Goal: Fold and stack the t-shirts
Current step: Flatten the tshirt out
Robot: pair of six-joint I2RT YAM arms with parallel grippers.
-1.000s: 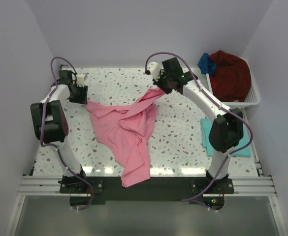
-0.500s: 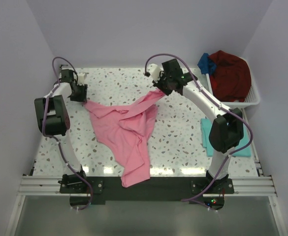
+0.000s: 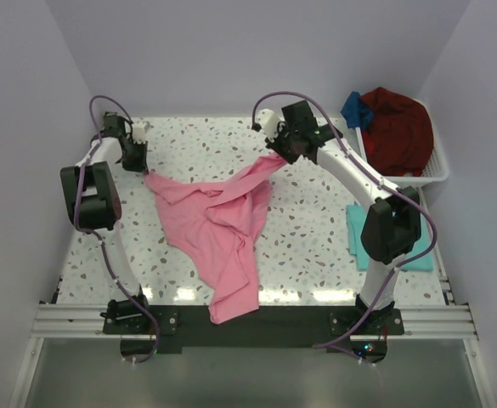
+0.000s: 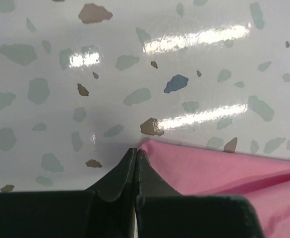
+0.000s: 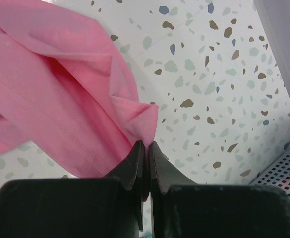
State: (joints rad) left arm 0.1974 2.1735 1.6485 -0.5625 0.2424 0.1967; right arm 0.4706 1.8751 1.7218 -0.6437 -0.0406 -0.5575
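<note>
Corners of pink t-shirt tight between closed left jaws and closed right jaws

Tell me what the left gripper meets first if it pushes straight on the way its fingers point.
The bare speckled table. The left gripper has its fingers shut at a corner of the pink t-shirt, and only tabletop shows beyond the tips. How soon it would touch is unclear.
</note>
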